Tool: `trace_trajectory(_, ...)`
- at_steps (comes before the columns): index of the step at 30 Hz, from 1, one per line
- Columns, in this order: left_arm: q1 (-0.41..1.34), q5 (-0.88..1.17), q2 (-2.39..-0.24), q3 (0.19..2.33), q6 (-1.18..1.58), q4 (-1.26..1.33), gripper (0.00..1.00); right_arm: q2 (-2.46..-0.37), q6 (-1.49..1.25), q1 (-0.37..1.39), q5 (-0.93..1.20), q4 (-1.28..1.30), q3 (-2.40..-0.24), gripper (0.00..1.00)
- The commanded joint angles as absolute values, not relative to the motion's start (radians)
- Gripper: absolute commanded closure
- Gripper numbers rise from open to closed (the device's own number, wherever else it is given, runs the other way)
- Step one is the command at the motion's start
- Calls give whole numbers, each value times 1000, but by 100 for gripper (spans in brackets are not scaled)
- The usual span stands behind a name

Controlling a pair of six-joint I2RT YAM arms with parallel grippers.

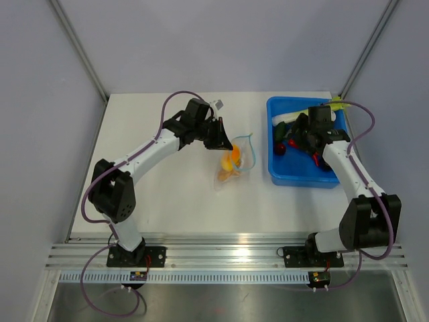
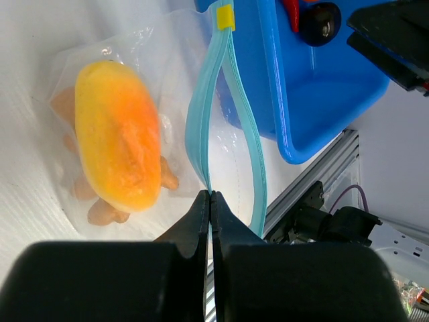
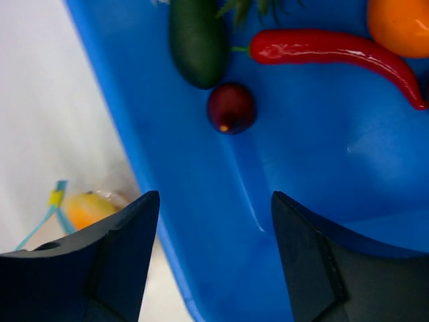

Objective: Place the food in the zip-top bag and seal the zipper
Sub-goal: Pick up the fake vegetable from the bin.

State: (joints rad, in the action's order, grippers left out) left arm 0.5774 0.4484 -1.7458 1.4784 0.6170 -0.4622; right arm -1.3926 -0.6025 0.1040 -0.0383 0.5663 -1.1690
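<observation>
The clear zip-top bag is held up by its rim over the white table with its mouth gaping toward the tray. Inside it are a yellow-orange oblong piece and a lumpy orange cluster. My left gripper is shut on the blue-green zipper, partway along one side of the mouth; a yellow tab marks one end of the strip. From above, the bag sits between the arms. My right gripper hangs open over the blue tray, with nothing between its fingers. A glossy red chili and a small dark red piece lie ahead of it.
The blue tray stands at the right of the table. It also holds a dark green piece, a round orange fruit and a green-white leek. The tray's left wall runs close to the bag. An aluminium rail borders the near edge.
</observation>
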Motion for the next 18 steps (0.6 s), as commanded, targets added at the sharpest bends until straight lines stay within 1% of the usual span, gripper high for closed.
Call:
trace_trajectory(1,581,453,-1720,1483,601,-431,100,-1463,-568,84,-93,572,-1196,23)
trace_trajectory(4,581,456,-1713,1480,597,-434,100,-1519,-549,84,-144,577,-1216,23)
trace_trajectory(6,581,457,-1710,1480,592,-439,100,-1555,-517,84,-198,577,-1233,25)
trace_trajectory(7,581,459,-1709,1480,589,-448,100,-1568,-491,84,-212,575,-1241,28)
trace_trajectory(10,581,457,-1701,1482,572,-462,100,-1637,-327,83,-229,586,-1288,31)
trace_trajectory(13,580,457,-1706,1496,561,-480,100,-1699,-259,80,-216,606,-1341,28)
trace_trajectory(18,580,468,-1717,1529,543,-499,100,-1767,-230,77,-193,604,-1400,24)
